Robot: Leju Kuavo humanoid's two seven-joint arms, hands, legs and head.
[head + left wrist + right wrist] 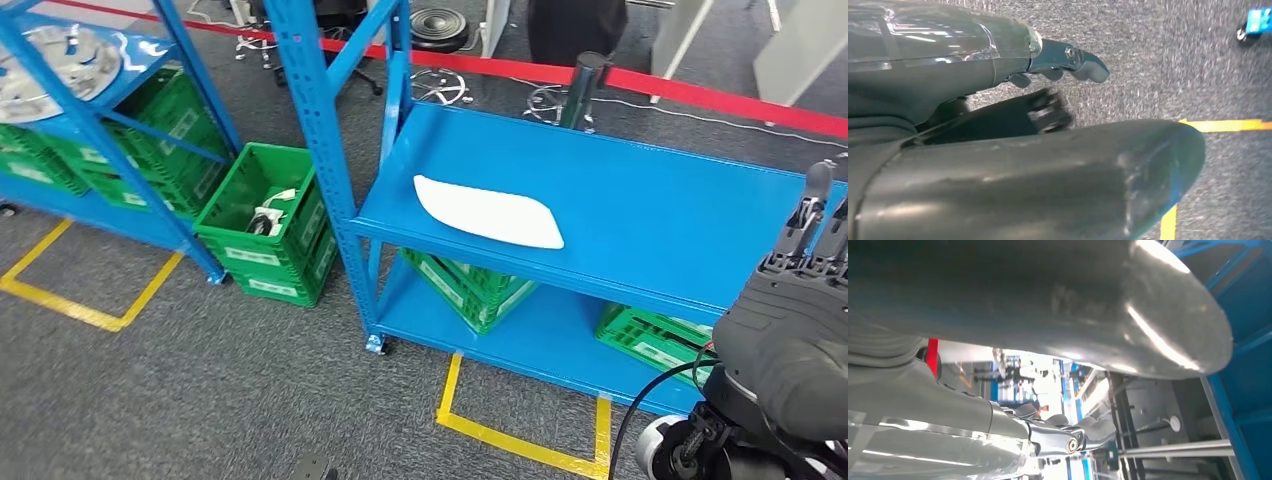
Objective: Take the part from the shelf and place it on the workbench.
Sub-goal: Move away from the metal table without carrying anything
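While flat on the smooth blue metal shelf [640, 200], a white, leaf-shaped part [488, 211]; right hand [800, 300] fingers apart, empty.

White labels sit on the green crates [268, 222], but no text on them can be read.

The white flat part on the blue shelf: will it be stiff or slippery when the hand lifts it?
The white part looks thin and smooth, so probably light and somewhat slippery. It lies flat on the blue shelf, so fingers may struggle to get under its edge. Stiffness cannot be judged.
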